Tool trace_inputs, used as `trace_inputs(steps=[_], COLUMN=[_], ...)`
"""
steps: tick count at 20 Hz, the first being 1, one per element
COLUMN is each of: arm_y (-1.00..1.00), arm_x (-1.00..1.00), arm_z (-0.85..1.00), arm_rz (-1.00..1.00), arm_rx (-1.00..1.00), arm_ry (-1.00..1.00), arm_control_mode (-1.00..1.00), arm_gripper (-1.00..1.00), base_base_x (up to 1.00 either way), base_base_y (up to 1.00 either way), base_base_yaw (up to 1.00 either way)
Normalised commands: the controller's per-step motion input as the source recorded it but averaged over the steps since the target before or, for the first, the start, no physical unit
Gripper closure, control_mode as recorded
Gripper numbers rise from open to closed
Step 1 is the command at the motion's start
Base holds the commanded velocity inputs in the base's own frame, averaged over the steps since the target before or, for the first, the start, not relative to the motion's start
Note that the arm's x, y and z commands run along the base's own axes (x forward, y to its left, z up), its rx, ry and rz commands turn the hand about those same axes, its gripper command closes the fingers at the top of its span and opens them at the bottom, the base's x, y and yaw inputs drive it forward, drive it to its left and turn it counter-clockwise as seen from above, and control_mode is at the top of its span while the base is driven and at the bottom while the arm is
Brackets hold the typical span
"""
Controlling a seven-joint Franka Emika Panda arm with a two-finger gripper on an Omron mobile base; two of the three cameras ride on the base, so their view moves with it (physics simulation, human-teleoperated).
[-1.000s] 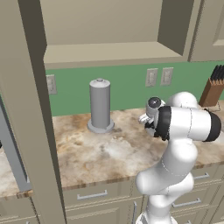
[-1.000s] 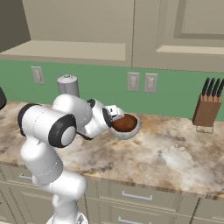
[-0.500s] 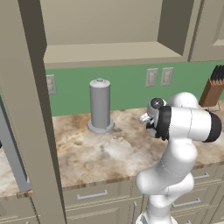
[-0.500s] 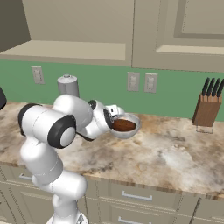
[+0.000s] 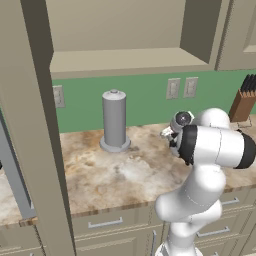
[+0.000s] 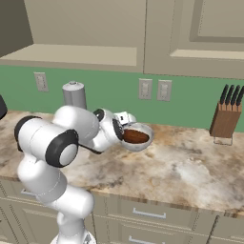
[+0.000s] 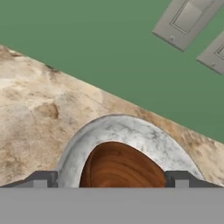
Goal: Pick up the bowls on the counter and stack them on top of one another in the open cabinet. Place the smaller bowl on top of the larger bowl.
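Claw [image 7: 109, 178] spread apart around brown bowl [image 7: 120, 166] (nested in pale bowl [image 7: 131, 133]) on counter [image 7: 30, 109].

Legible text, labels, brands, numbers, signs: none. Canister [image 5: 114, 120], wall outlet plates [image 6: 154, 89], knife block [image 6: 225, 122] and cabinet fronts [image 6: 195, 35] all carry plain, unmarked surfaces; nothing readable on the worktop [image 6: 190, 167] either

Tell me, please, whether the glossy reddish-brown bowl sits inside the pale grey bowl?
Inside: the reddish-brown bowl nests within the pale grey bowl's rim on the counter.
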Motion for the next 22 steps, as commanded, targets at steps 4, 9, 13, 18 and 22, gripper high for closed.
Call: trace_inputs(steps=[4,9,13,18,22], arm_y=[0.38,0.44,0.18,0.03,0.05], arm_x=[-0.1,-0.08,-0.01,0.01,0.04], arm_z=[0.11,0.05,0.06,0.0,0.0], arm_rz=[0.0,-0.01,-0.05,-0.05,-0.05], arm_rx=[0.0,0.0,-0.01,-0.04,-0.07], arm_ry=[-0.01,0.0,0.02,0.1,0.17], arm_control_mode=[-1.0,-1.0,-1.0,-1.0,-1.0], arm_gripper=[-1.0,-1.0,-1.0,-1.0,-1.0], base_base_x=[0.0,0.0,0.0,0.0,0.0], base_base_y=[0.0,0.0,0.0,0.0,0.0], base_base_yaw=[0.0,0.0,0.0,0.0,0.0])
